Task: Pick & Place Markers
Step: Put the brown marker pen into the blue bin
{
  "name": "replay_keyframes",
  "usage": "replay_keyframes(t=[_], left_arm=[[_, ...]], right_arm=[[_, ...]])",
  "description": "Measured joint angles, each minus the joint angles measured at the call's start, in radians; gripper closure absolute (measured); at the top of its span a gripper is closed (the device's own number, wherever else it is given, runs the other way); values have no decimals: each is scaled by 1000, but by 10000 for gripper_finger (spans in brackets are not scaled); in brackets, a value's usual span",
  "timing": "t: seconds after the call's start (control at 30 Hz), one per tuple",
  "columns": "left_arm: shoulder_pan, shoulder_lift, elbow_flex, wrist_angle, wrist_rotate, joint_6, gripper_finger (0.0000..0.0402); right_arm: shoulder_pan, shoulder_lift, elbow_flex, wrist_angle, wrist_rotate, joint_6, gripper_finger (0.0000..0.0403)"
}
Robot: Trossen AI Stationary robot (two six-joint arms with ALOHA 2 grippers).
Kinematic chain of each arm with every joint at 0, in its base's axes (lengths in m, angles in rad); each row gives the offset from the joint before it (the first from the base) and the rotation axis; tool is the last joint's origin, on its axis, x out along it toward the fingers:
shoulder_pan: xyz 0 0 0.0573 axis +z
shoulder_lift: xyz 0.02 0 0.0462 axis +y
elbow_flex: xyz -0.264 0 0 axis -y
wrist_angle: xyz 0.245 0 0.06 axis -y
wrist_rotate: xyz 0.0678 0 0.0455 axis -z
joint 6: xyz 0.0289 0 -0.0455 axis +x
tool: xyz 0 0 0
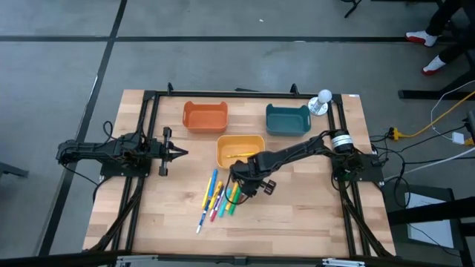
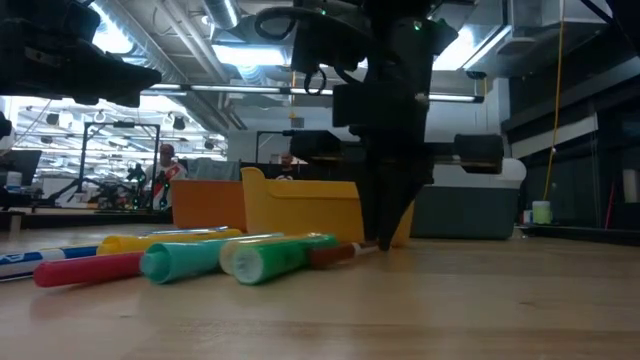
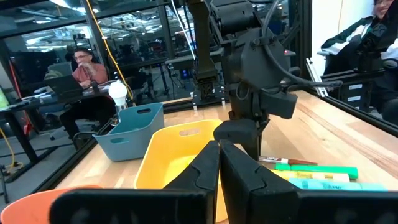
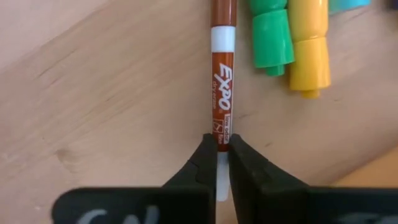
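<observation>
Several markers in yellow, blue, green, pink and orange lie side by side on the wooden table in front of the yellow bin. At the right of that group lies a brown-red Expo marker, also seen in the low view. My right gripper stands over it, pointing down, shut on it. My left gripper waits at the table's left, shut, clear of everything. My right gripper pinches the brown-red marker between its two fingers, on the barrel close to its white end. The fingers come from above, pointing down, and lie across the marker. The marker rests flat on the table beside a green marker.
An orange bin and a teal bin stand toward the far edge, behind the yellow bin. A white round object sits at the far right corner. Bare wood lies near and right of the markers. People sit beyond the table.
</observation>
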Motion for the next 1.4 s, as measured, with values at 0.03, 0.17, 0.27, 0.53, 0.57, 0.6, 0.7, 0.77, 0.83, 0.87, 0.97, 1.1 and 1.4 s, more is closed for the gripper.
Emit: replay_keyframes(t=[0.03, 0.17, 0.27, 0.53, 0.57, 0.6, 0.7, 0.77, 0.83, 0.87, 0.97, 1.1, 1.4], left_arm=[[0, 0, 0, 0, 0, 0, 391], [0, 0, 0, 0, 0, 0, 389], [0, 0, 0, 0, 0, 0, 391], [0, 0, 0, 0, 0, 0, 390], [0, 0, 0, 0, 0, 0, 389], [0, 0, 0, 0, 0, 0, 389], [0, 0, 0, 0, 0, 0, 390], [0, 0, 0, 0, 0, 0, 392], [0, 0, 0, 0, 0, 0, 393], [0, 0, 0, 0, 0, 0, 393], [0, 0, 0, 0, 0, 0, 391], [0, 0, 0, 0, 0, 0, 389], [0, 0, 0, 0, 0, 0, 392]], right_arm=[[0, 0, 9, -9, 0, 1, 383], [0, 0, 29, -49, -1, 3, 383], [0, -3, 43, -77, -1, 3, 383], [13, -62, 45, -99, -3, 7, 383], [15, -75, 45, -98, -3, 7, 383], [17, -85, 45, -99, -3, 9, 383], [21, -117, 46, -99, -2, 39, 383], [22, -137, 46, -99, -3, 54, 383], [22, -156, 46, -100, -4, 57, 383], [22, -165, 46, -99, -3, 57, 383], [25, -189, 46, -104, 11, 64, 383], [42, -231, 46, -113, 47, 88, 383], [68, -319, 46, -112, 47, 112, 383]])
